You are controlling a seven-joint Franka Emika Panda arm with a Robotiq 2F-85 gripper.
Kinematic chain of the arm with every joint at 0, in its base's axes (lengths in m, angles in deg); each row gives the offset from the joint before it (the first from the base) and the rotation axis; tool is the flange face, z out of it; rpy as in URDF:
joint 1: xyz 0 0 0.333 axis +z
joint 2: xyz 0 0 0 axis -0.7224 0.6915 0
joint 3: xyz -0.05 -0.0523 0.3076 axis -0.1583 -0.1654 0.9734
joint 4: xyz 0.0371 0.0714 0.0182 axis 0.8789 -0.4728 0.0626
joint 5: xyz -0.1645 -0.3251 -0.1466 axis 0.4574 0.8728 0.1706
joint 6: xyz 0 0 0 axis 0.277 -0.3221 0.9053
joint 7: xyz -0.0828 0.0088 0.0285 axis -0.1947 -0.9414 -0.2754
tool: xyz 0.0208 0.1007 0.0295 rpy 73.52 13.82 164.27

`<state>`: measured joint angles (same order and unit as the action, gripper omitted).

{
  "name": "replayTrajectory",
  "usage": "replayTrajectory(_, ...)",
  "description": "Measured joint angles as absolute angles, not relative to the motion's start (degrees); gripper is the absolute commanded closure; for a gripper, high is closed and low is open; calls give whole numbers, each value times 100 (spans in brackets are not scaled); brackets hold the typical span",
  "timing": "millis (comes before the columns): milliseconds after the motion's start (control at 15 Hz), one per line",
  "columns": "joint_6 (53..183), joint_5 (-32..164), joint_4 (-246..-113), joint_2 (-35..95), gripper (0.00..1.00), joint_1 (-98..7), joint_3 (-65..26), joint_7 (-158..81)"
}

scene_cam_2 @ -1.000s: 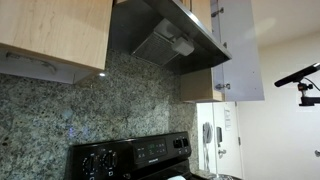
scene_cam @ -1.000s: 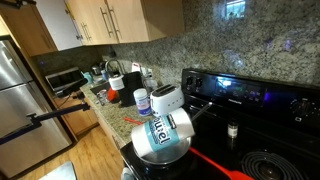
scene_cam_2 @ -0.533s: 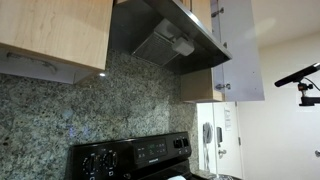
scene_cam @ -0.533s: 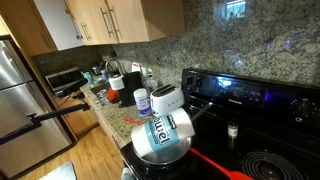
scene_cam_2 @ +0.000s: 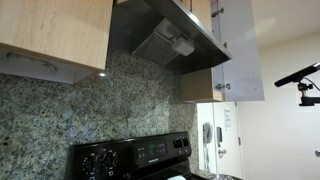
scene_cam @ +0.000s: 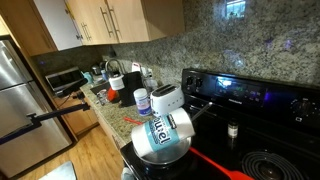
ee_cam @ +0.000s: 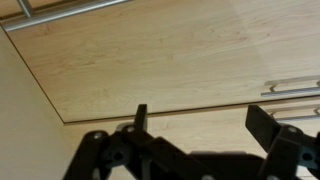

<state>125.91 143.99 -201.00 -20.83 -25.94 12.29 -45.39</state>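
In the wrist view my gripper (ee_cam: pixel 200 118) is open and empty, its two dark fingers wide apart. It points at light wooden cabinet doors (ee_cam: pixel 150 60) with metal bar handles (ee_cam: pixel 290 88). Nothing lies between the fingers. The gripper and arm do not show in either exterior view.
In an exterior view a black stove (scene_cam: pixel 240 100) holds a steel pot (scene_cam: pixel 160 145) with a blue-labelled roll in it and a red utensil (scene_cam: pixel 215 162) beside it. A white toaster (scene_cam: pixel 166 97) and containers (scene_cam: pixel 141 100) stand on the counter. A range hood (scene_cam_2: pixel 165 40) hangs above.
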Motion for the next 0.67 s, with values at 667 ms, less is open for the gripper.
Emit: replayTrajectory(667, 12438, 14502, -19421, -1766, 0, -3036, 968, -4587)
